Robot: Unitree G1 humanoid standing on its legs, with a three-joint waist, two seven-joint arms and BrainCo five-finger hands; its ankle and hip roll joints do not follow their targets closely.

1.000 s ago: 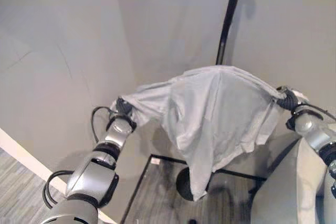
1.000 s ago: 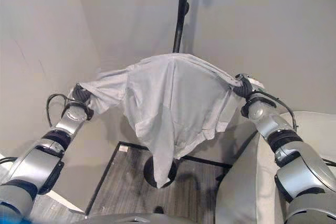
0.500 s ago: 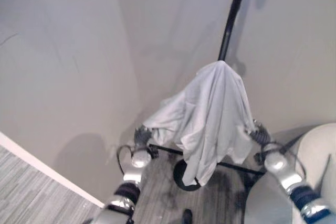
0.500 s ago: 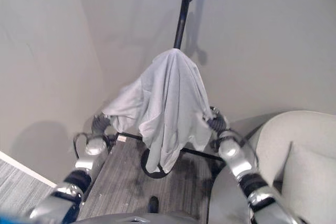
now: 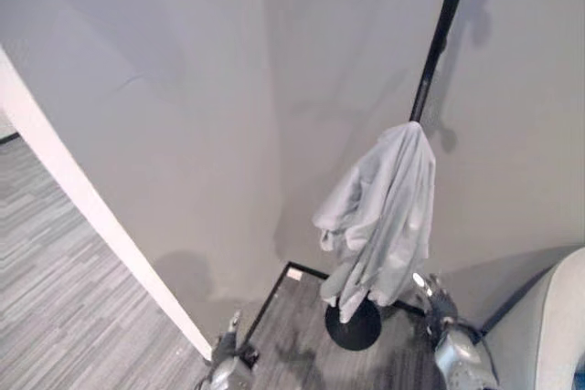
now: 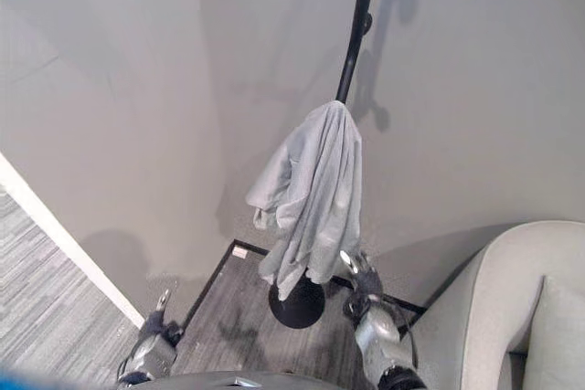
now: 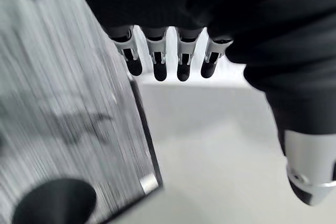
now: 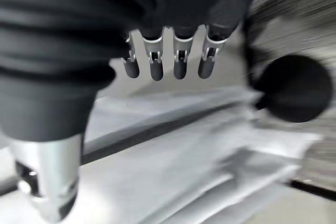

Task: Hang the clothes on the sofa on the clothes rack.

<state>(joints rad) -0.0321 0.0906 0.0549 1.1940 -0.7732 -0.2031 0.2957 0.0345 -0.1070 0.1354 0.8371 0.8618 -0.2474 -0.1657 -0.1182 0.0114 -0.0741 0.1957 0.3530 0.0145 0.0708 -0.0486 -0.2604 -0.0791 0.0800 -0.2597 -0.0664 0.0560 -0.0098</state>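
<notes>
While shirt (image 5: 384,212) hangs, both robot hands (empty) gape.

Both hands low, left hand (image 6: 154,326) and right hand (image 6: 363,279), fingers (image 7: 158,61) straight, empty.

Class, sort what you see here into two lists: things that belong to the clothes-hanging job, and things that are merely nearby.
Belonging to the job:
grey garment, draped on the rack
black clothes rack
sofa
left hand, open
right hand, open

Merely nearby:
grey walls
wood-look floor
</notes>
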